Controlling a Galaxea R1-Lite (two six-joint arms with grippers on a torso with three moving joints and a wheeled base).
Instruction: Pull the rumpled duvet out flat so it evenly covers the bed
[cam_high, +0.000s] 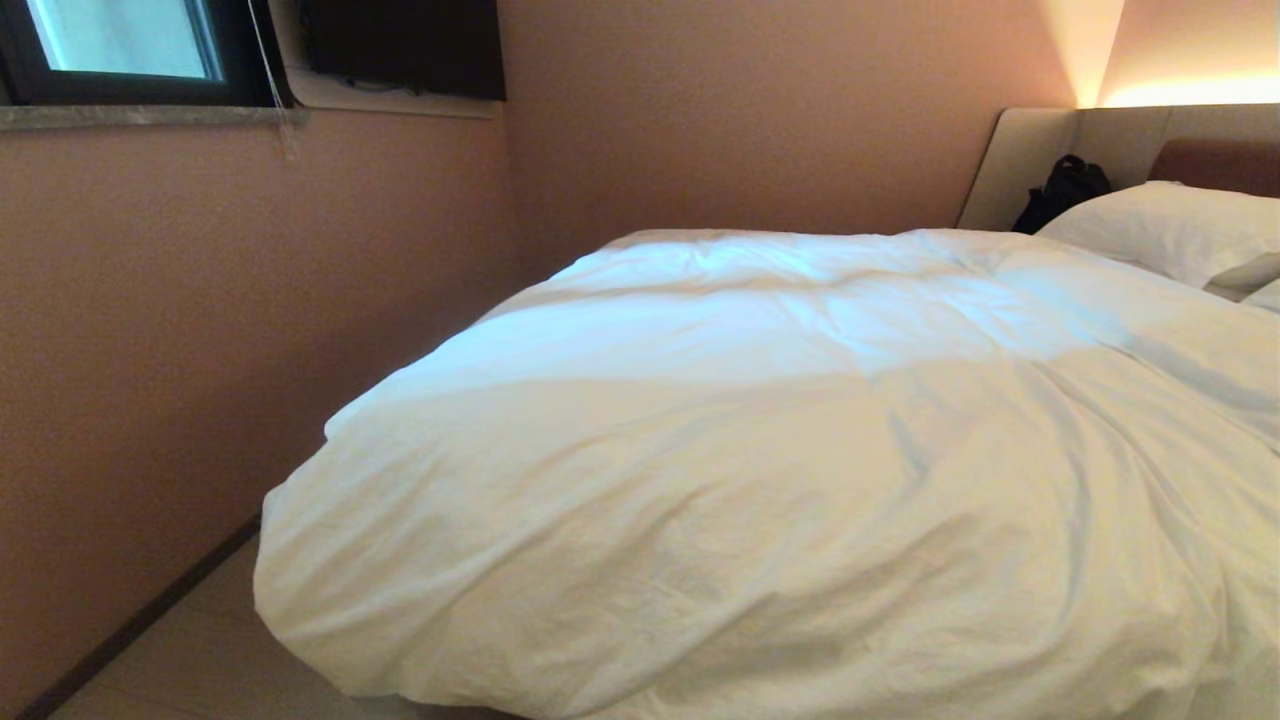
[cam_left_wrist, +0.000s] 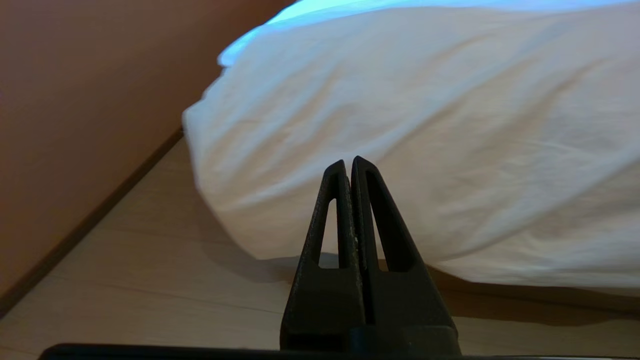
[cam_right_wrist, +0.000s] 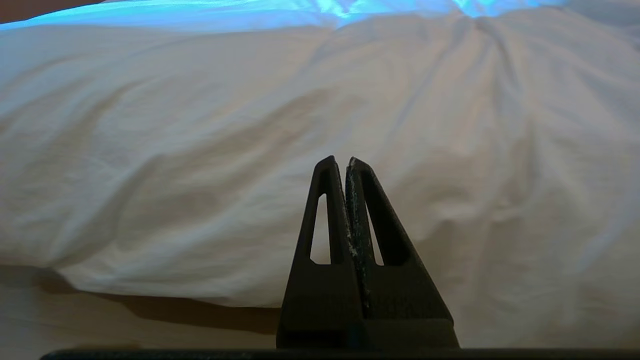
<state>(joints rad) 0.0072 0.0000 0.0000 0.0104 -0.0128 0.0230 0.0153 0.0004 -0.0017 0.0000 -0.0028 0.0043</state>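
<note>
Head view shows the duvet (cam_high: 780, 470) heaped over the bed (cam_high: 1040, 165), puffy and creased, its near-left corner bulging past the mattress edge and hanging above the pale wood floor (cam_high: 190, 660). Its surface is wrinkled in long folds that run toward the far right, where a white pillow (cam_high: 1170, 230) lies against the padded beige headboard; a second pillow at the right edge is cut off by the frame. A black bag (cam_high: 1062, 190) sits at the far side beside the headboard, partly hidden behind the duvet's ridge. The mattress and the bed base are covered, so they cannot be made out here. A pinkish-brown wall (cam_high: 200, 330) runs along the left, with a window (cam_high: 125, 45) at the far left and a dark screen (cam_high: 400, 45) next to it, both cropped at the top. Neither arm appears in this view. In the left wrist view, the left pincer (cam_left_wrist: 348, 162) is clenched with nothing between its fingers, pointing level at the duvet's hanging left corner (cam_left_wrist: 400, 125) and held apart from it, with floor (cam_left_wrist: 150, 280) beneath. In the right wrist view, the right pincer (cam_right_wrist: 341, 162) is likewise clenched and empty, pointing at the duvet's near side (cam_right_wrist: 250, 150), short of the cloth. Whether the fabric reaches the floor under its lower edge is lost in shadow.
</note>
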